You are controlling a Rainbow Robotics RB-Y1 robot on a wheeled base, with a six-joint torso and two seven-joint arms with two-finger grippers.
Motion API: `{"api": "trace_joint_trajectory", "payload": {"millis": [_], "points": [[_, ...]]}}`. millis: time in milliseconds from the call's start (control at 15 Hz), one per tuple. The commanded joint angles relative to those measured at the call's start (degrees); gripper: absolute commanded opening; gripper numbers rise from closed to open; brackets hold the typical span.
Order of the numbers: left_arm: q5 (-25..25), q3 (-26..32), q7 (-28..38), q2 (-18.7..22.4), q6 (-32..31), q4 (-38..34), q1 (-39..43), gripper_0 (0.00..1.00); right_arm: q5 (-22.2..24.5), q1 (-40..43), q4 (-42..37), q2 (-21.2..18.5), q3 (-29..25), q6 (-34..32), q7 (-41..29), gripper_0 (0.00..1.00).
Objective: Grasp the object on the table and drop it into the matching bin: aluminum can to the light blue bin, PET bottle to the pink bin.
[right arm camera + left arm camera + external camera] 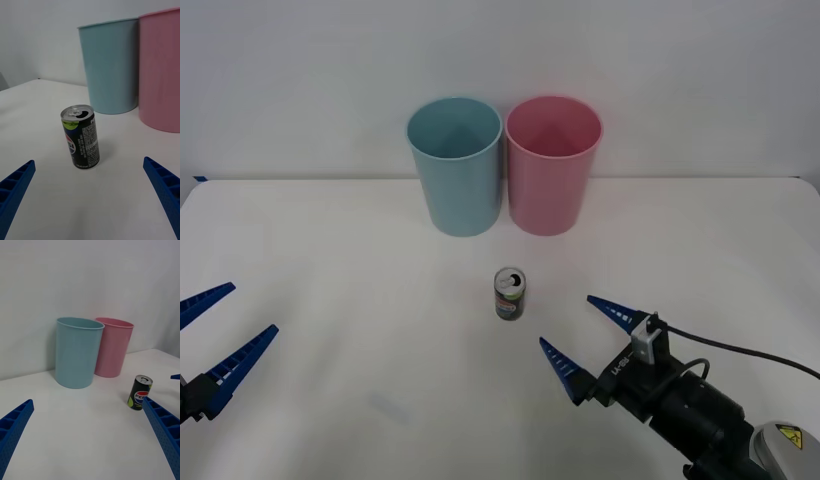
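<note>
A small dark aluminum can (pixel 511 293) with a green band and silver top stands upright on the white table (pixel 340 260), also seen up close (pixel 80 137) and farther off (pixel 140 392). Behind it stand the light blue bin (pixel 455 166) and the pink bin (pixel 552 164), side by side. My right gripper (pixel 583 339) is open, low over the table just right of and nearer than the can, fingers pointing toward it. My left gripper (pixel 215 335) hangs open at the left edge, far from the can.
A pale wall rises behind the bins. The bins (pixel 108 63) (pixel 161 67) stand close together with almost no gap. Bare tabletop surrounds the can on every side.
</note>
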Motion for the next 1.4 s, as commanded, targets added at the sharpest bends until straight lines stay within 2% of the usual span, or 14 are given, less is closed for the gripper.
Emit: {"api": "trace_joint_trajectory", "payload": {"millis": [67, 867, 1200, 1400], "points": [[0.0, 0.0, 0.0, 0.0, 0.0, 0.0, 0.0, 1.0, 1.7, -1.9, 1.8, 2.9, 0.1, 1.2, 0.3, 1.0], [0.0, 0.0, 0.0, 0.0, 0.0, 0.0, 0.0, 1.0, 8.1, -12.0, 14.3, 11.6, -1.4, 3.8, 2.6, 1.0], [0.0, 0.0, 0.0, 0.0, 0.0, 0.0, 0.0, 1.0, 8.4, -16.4, 19.9, 13.0, -1.5, 4.9, 4.1, 1.0], [0.0, 0.0, 0.0, 0.0, 0.0, 0.0, 0.0, 1.0, 8.5, -17.2, 20.4, 13.0, -1.0, 6.3, 4.5, 1.0]]}}
